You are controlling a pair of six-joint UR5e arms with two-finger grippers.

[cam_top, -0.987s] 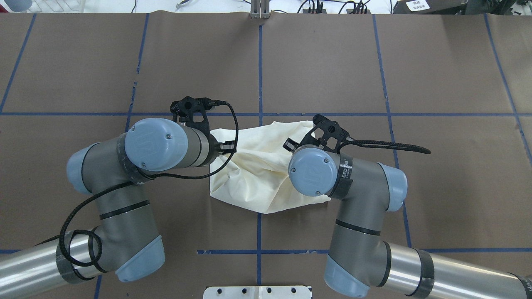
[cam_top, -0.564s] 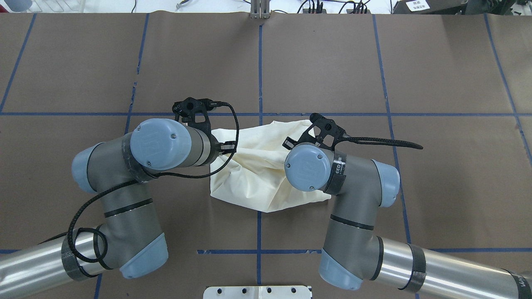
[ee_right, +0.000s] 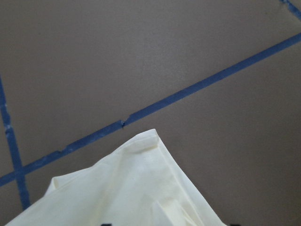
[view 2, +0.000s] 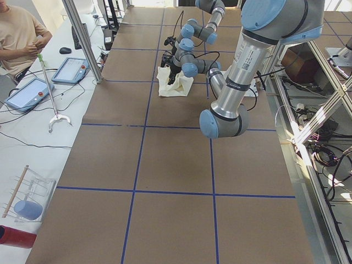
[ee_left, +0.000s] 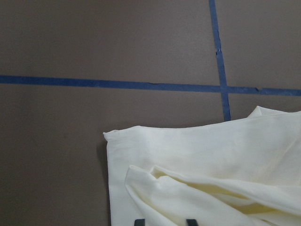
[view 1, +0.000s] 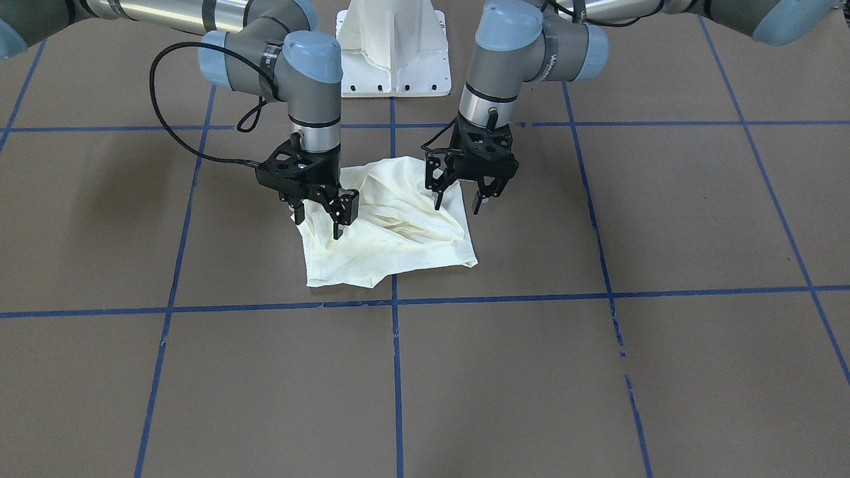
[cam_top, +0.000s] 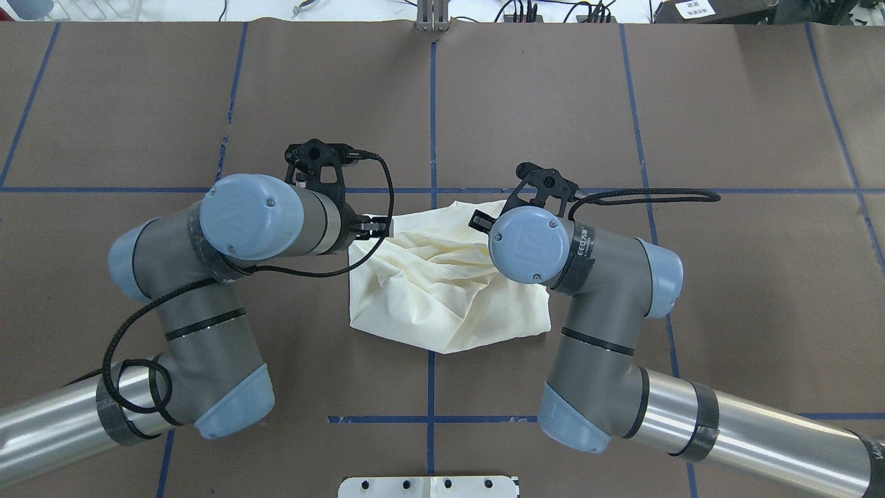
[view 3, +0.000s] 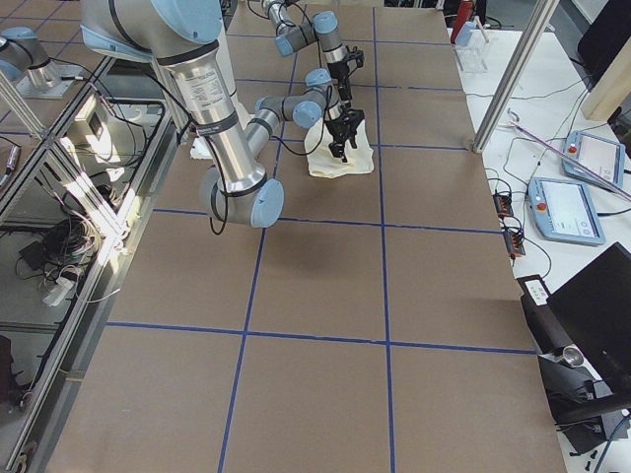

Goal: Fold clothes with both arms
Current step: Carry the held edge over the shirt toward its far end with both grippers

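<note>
Brown table [view 1: 597, 372], blue tape [view 1: 531, 297]; left gripper [view 1: 457, 206], right gripper [view 1: 320, 222] spread empty over shirt [view 1: 392, 252].

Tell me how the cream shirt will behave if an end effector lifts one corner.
The shirt will likely droop limply: it lies crumpled in soft ridges. It is probably light, since it looks like thin cloth. Pushed, it would likely bunch up rather than slide whole across the table.

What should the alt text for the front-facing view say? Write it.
A crumpled cream shirt lies on a brown table gridded with blue tape. The right gripper and left gripper hang open over opposite sides of it.
</note>
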